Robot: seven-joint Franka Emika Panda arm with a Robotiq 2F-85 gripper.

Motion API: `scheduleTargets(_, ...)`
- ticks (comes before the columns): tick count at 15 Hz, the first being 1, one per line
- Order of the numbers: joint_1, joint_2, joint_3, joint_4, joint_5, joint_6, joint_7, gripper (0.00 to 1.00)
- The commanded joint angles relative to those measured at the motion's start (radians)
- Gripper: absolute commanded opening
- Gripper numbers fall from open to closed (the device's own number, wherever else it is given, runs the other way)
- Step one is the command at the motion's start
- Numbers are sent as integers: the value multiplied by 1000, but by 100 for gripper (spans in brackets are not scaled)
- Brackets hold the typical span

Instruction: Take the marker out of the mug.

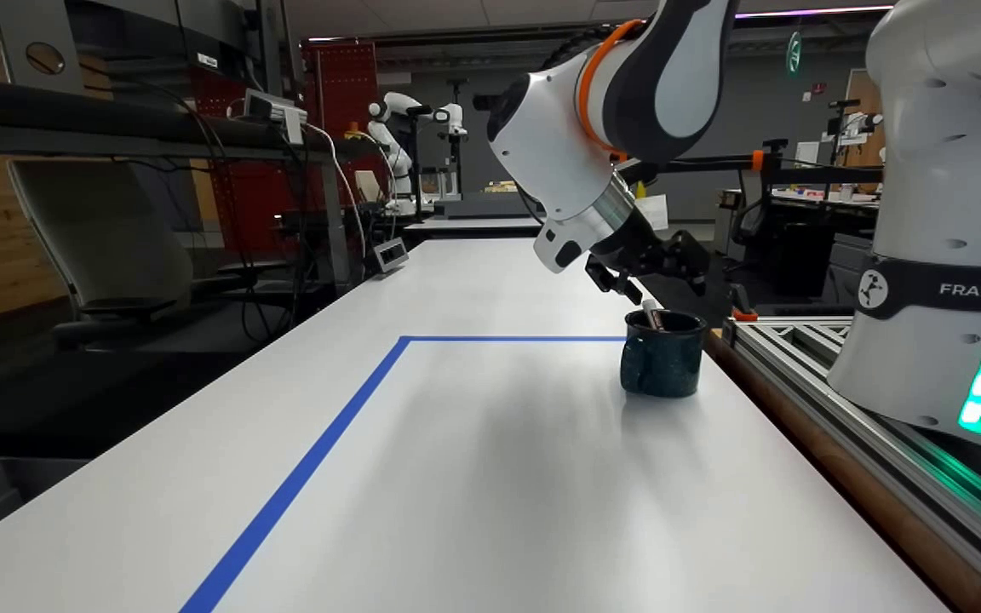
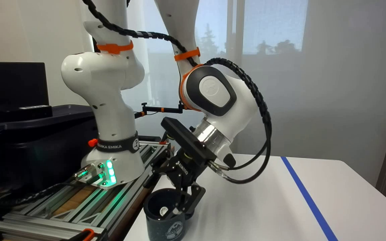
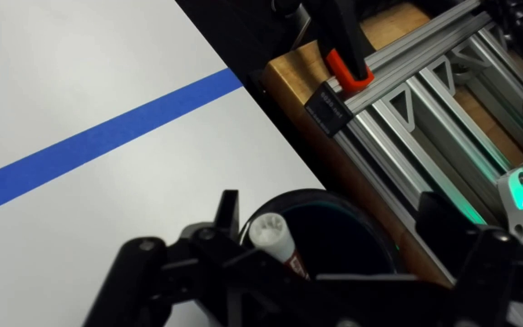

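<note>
Currently the claw (image 3: 328, 202) hangs close to the mug (image 1: 669, 366), its fingers (image 3: 229, 211) spread well apart. The marker (image 3: 274, 236) leans inside the mug, pale end up past the rim, a bit of red showing lower down. The mug stands upright on the bench (image 1: 473, 477), near its edge, apart from the blue tape (image 3: 102, 137).
</note>
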Motion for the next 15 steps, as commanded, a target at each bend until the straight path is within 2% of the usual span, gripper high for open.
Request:
scheduleTargets(1,-31,24,-23,3,-34,34,14,100)
scheduleTargets(8,-58,21,-42,6,-27,55,12,100)
scheduleTargets(15,-51,-29,-36,-16,-20,44,29,99)
